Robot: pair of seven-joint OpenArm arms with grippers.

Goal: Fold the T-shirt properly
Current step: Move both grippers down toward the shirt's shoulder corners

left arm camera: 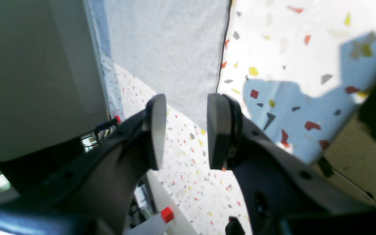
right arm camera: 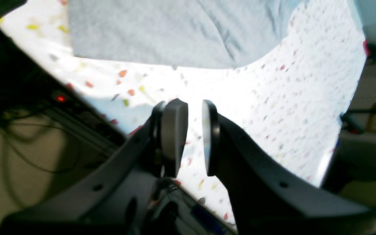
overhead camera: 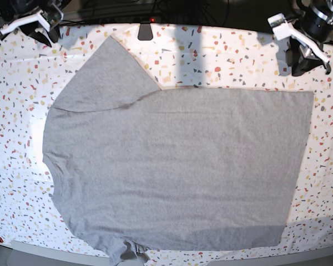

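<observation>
Here the T-shirt (overhead camera: 177,166) lies spread flat on the speckled table (overhead camera: 238,61).

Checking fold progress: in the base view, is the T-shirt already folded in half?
No, the T-shirt lies spread flat on the speckled table, one sleeve out toward the top left.

Table top: white terrazzo-speckled surface (overhead camera: 222,55).
Grey T-shirt (overhead camera: 177,166) lay spread flat on it, plain side up, one sleeve pointing to the far edge, the other bunched at the near edge.
</observation>
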